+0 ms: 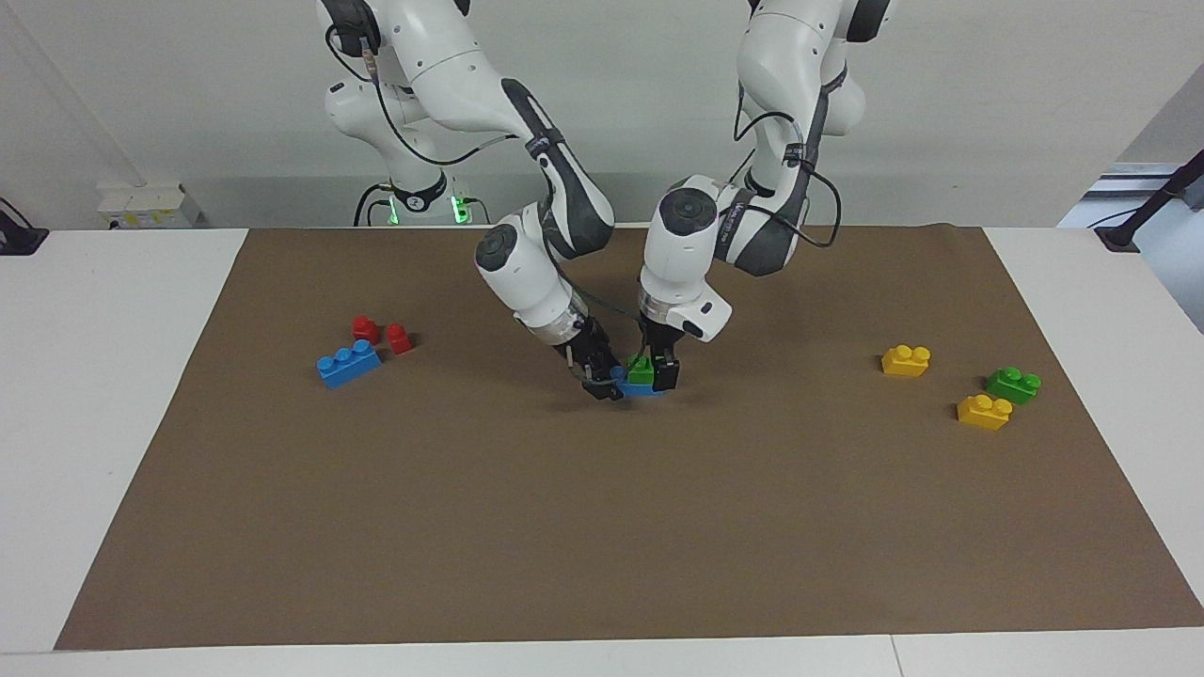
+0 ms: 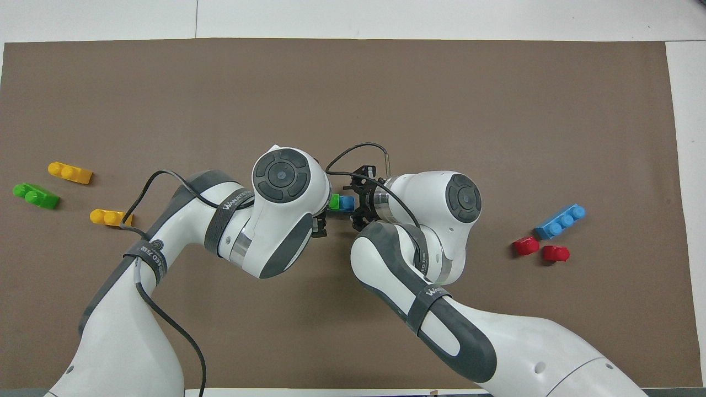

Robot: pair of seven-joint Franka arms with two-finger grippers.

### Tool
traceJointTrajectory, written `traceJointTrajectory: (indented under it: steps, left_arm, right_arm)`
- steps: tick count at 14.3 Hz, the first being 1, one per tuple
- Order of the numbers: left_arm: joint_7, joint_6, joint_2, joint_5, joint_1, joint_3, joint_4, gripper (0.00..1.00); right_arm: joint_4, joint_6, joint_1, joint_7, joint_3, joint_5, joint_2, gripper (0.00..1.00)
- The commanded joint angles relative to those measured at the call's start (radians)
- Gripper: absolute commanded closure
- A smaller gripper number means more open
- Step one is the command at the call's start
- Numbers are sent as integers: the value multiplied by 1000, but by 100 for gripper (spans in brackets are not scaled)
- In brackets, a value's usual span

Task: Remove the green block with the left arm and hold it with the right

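Green block (image 1: 641, 369) mid-worktop (image 1: 602, 527), seated on blue brick (image 1: 628, 386). Left gripper (image 1: 656, 372) jaws open near green block; right gripper (image 1: 603, 382) jaws clamping blue brick. Right grasp done; separation not yet done.

Both arms meet over the middle of the brown mat (image 2: 353, 82).

The green block (image 2: 333, 202) sits against a blue brick (image 2: 347, 203) between the left arm's wrist (image 2: 284, 212) and the right arm's wrist (image 2: 436, 207). Toward the left arm's end of the mat lie two yellow bricks and a second green brick (image 2: 36, 195).
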Motion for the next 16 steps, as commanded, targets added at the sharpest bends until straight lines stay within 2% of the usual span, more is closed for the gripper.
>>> traceJointTrajectory:
  steps: [1, 3, 4, 5, 6, 7, 12, 14, 16]
  left_arm:
    - [-23, 29, -1, 21, -13, 11, -16, 0]
    - [-23, 29, -1, 23, -13, 11, -16, 0]
    - [-21, 29, -1, 23, -16, 11, -16, 18]
    - [-21, 29, -3, 30, -16, 11, -16, 46]
    - [-9, 29, -3, 47, -18, 11, -18, 96]
    - [-7, 34, -3, 58, -18, 9, -19, 100]
    - [-4, 34, -17, 58, -13, 9, -16, 100]
    - [0, 6, -64, 58, -6, 8, -18, 100]
    - [32, -89, -127, 56, 13, 8, -10, 100]
  right_arm:
    - [-1, 24, 8, -3, -2, 30, 7, 100]
    - [-1, 26, 8, -3, -2, 30, 7, 100]
    - [-2, 26, 8, -4, -2, 30, 7, 100]
    - [-2, 26, 6, -4, -2, 30, 7, 100]
    - [-4, 27, 8, -4, -2, 30, 7, 100]
    - [-4, 27, 8, -4, -2, 30, 7, 100]
    - [-8, 29, 8, -21, -2, 30, 7, 100]
    - [-10, 29, 8, -21, -2, 30, 7, 100]
    - [-10, 29, 8, -21, -2, 30, 5, 100]
